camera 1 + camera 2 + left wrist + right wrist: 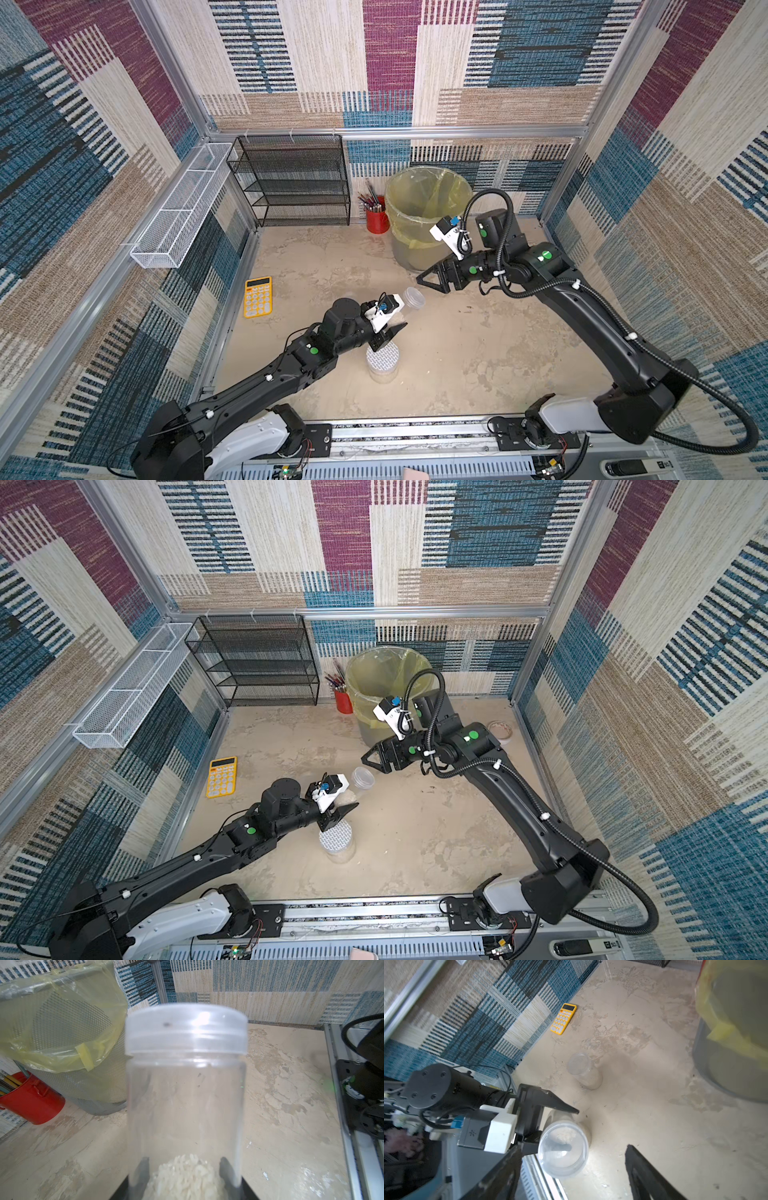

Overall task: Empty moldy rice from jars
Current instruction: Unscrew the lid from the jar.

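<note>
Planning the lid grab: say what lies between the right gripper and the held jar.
Nothing; both top views show only bare table between the right gripper and the jar's lid.

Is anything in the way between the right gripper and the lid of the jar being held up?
Nothing visible does. The right gripper, jaws open, sits just short of the clear lid on the held jar, with only an open gap between them.
</note>
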`<action>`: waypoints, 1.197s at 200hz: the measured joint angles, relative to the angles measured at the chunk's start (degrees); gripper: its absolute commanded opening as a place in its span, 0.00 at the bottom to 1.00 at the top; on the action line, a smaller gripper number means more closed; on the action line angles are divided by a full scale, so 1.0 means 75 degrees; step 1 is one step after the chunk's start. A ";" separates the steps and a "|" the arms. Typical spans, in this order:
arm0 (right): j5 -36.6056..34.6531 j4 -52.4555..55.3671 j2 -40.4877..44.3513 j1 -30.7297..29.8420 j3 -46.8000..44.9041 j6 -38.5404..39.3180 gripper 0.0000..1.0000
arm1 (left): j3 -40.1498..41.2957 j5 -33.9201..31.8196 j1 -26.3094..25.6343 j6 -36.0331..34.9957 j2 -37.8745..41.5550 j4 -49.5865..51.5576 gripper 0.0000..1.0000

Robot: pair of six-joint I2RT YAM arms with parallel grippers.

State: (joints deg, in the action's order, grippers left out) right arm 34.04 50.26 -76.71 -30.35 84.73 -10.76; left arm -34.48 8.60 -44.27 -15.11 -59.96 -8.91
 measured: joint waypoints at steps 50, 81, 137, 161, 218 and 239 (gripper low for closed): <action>-0.0216 0.0128 0.0935 0.0006 -0.0965 -0.2562 0.80 | -0.0268 -0.0542 -0.0020 -0.0533 -0.0551 -0.0338 0.00; -0.0143 0.0152 0.0568 0.0038 -0.0787 -0.3354 0.82 | -0.0388 -0.0595 -0.0067 -0.0845 -0.0653 -0.0516 0.00; -0.0087 0.0551 -0.0134 0.0163 -0.0125 -0.3582 0.81 | -0.0455 -0.0924 -0.0475 -0.1445 -0.0720 -0.0729 0.00; -0.0050 0.0664 -0.0251 0.0163 0.0003 -0.3579 0.81 | -0.0527 -0.1125 -0.0580 -0.1614 -0.0874 -0.0761 0.00; 0.0061 0.0810 -0.0286 0.0178 -0.0181 -0.3462 0.74 | -0.0577 -0.1317 -0.0647 -0.1813 -0.0985 -0.0761 0.00; 0.0064 0.0828 -0.0239 0.0178 -0.0219 -0.3436 0.73 | -0.0667 -0.1343 -0.0647 -0.1836 -0.1017 -0.0714 0.00</action>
State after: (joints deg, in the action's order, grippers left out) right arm 34.52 56.47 -78.50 -29.02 83.09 -36.53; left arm -39.48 -1.48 -49.12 -28.88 -67.59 -14.26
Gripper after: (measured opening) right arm 0.735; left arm 0.560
